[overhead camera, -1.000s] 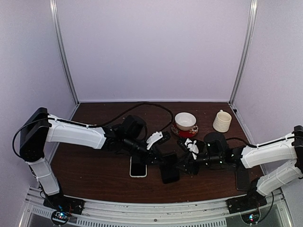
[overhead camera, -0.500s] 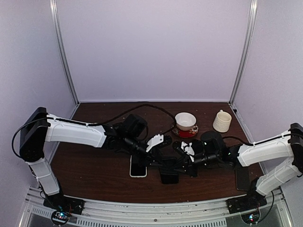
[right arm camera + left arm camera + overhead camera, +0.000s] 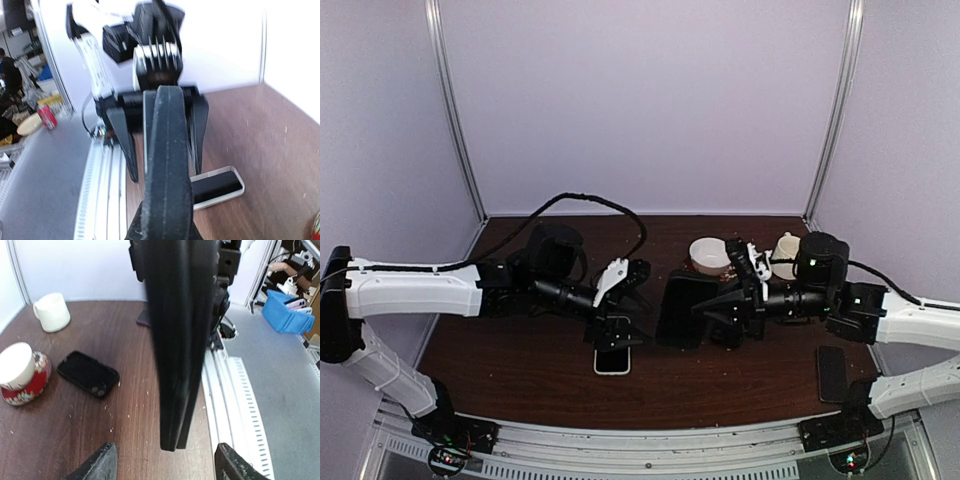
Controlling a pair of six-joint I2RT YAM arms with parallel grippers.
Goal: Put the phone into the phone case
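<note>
My right gripper [image 3: 718, 308] is shut on a black phone case [image 3: 680, 308] and holds it upright above the table's middle. In the left wrist view the phone case [image 3: 180, 340] shows edge-on as two dark layers, and I cannot tell whether anything sits inside. My left gripper [image 3: 628, 300] is open, facing the case from the left without touching it. Its open fingers [image 3: 125, 145] stand either side of the phone case [image 3: 167, 165] in the right wrist view. A white-rimmed phone [image 3: 612, 358] lies flat on the table below the left gripper [image 3: 165, 462].
A second black phone or case [image 3: 832, 372] lies near the front right. A white bowl on a red saucer [image 3: 710, 255] and a cream mug [image 3: 787, 252] stand at the back. The left arm's cable [image 3: 590, 200] arcs over the table's back.
The right gripper has lifted the black case off the table and carried it up and back. The left gripper has let go of it, opened and drawn back to the left.
</note>
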